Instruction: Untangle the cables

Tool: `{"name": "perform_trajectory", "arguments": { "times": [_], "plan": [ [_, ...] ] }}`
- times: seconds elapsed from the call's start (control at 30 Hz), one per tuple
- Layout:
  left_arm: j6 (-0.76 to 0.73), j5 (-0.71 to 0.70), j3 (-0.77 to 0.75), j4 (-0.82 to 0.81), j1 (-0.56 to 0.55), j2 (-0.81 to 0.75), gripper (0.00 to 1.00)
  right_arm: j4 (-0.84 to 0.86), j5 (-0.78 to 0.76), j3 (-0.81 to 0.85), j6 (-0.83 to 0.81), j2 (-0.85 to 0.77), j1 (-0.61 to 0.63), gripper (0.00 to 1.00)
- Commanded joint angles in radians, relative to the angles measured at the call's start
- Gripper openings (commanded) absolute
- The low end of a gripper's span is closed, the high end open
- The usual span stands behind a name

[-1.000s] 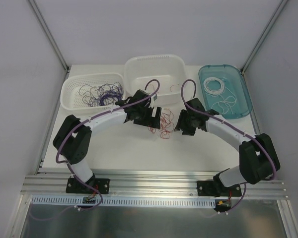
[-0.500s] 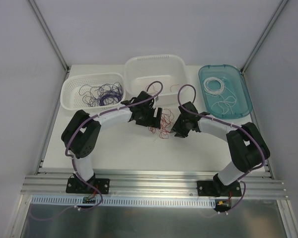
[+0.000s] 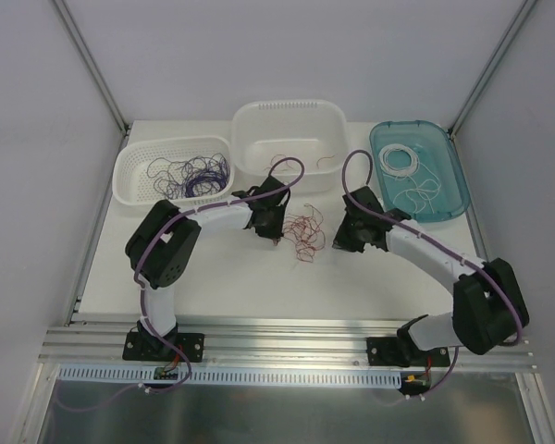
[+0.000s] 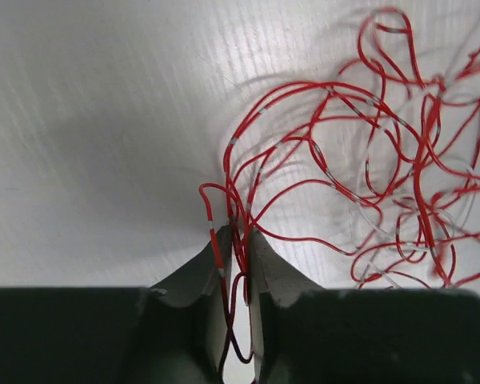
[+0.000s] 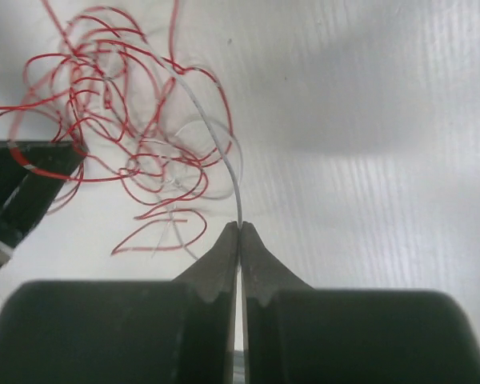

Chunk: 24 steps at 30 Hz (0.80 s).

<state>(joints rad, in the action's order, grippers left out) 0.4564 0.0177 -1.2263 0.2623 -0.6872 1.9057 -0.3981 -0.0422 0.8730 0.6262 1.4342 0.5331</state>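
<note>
A tangle of thin red and white cables [image 3: 302,235] lies on the white table between the two arms. My left gripper [image 4: 238,234] is shut on several red cables [image 4: 336,160], whose loops run down between its fingers. My right gripper [image 5: 240,227] is shut on one white cable [image 5: 216,136] that arcs up from its fingertips into the tangle of red cables [image 5: 112,96]. In the top view the left gripper [image 3: 276,228] stands at the tangle's left edge and the right gripper [image 3: 338,239] just to its right.
A white basket [image 3: 129,166] at the back left holds purple wires [image 3: 192,174]. A white tub [image 3: 331,125] at the back middle holds a few red wires. A teal tray [image 3: 451,162] at the back right holds white wires [image 3: 402,165].
Both grippers have closed, the left on red cables and the right on a white one. The left gripper moved down; the tangle lies loose between the two.
</note>
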Motion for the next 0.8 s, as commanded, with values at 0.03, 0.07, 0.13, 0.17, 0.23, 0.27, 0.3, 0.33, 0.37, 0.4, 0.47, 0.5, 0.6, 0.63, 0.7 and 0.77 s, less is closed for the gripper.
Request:
{"name": "perform_trajectory", "arguments": {
  "times": [0.03, 0.07, 0.13, 0.17, 0.23, 0.27, 0.3, 0.33, 0.37, 0.4, 0.47, 0.5, 0.6, 0.63, 0.7, 0.77],
  "plan": [
    [0.011, -0.078, 0.019, -0.006, 0.015, -0.014, 0.07, -0.216, -0.082, 0.099, -0.196, -0.178, -0.041, 0.01],
    [0.010, -0.085, 0.028, -0.003, 0.020, -0.028, 0.01, -0.247, -0.084, 0.141, -0.229, -0.211, -0.056, 0.01],
    [0.010, -0.091, 0.054, 0.005, 0.035, -0.045, 0.00, -0.351, -0.084, 0.207, -0.336, -0.282, -0.114, 0.01],
    [0.010, -0.096, 0.065, 0.011, 0.041, -0.053, 0.00, -0.385, -0.076, 0.242, -0.370, -0.300, -0.136, 0.01],
    [0.013, -0.105, 0.097, 0.028, 0.055, -0.080, 0.00, -0.482, -0.053, 0.381, -0.446, -0.342, -0.209, 0.01],
    [0.016, -0.107, 0.111, 0.034, 0.072, -0.091, 0.00, -0.508, -0.051, 0.438, -0.517, -0.353, -0.234, 0.01],
    [0.022, -0.107, 0.140, 0.041, 0.081, -0.117, 0.00, -0.530, -0.053, 0.533, -0.549, -0.360, -0.277, 0.01],
    [0.027, -0.107, 0.155, 0.048, 0.093, -0.129, 0.00, -0.568, -0.058, 0.590, -0.572, -0.365, -0.297, 0.01],
    [0.028, -0.107, 0.172, 0.052, 0.106, -0.144, 0.00, -0.584, -0.064, 0.637, -0.614, -0.368, -0.317, 0.01],
    [0.031, -0.107, 0.204, 0.060, 0.129, -0.181, 0.00, -0.596, -0.074, 0.679, -0.620, -0.368, -0.349, 0.01],
    [0.034, -0.108, 0.238, 0.074, 0.149, -0.236, 0.00, -0.617, -0.093, 0.796, -0.655, -0.363, -0.380, 0.01],
    [0.034, -0.108, 0.272, 0.077, 0.167, -0.255, 0.00, -0.614, -0.097, 0.828, -0.657, -0.362, -0.407, 0.01],
    [0.028, -0.111, 0.326, 0.091, 0.181, -0.327, 0.00, -0.558, -0.099, 0.870, -0.660, -0.359, -0.450, 0.01],
    [0.027, -0.110, 0.335, 0.095, 0.179, -0.342, 0.00, -0.533, -0.099, 0.874, -0.660, -0.351, -0.461, 0.01],
    [0.025, -0.087, 0.361, 0.106, 0.181, -0.385, 0.00, -0.524, -0.087, 0.909, -0.658, -0.310, -0.491, 0.01],
    [0.030, -0.075, 0.379, 0.112, 0.179, -0.411, 0.00, -0.509, -0.084, 0.942, -0.645, -0.290, -0.519, 0.01]
  ]
}}
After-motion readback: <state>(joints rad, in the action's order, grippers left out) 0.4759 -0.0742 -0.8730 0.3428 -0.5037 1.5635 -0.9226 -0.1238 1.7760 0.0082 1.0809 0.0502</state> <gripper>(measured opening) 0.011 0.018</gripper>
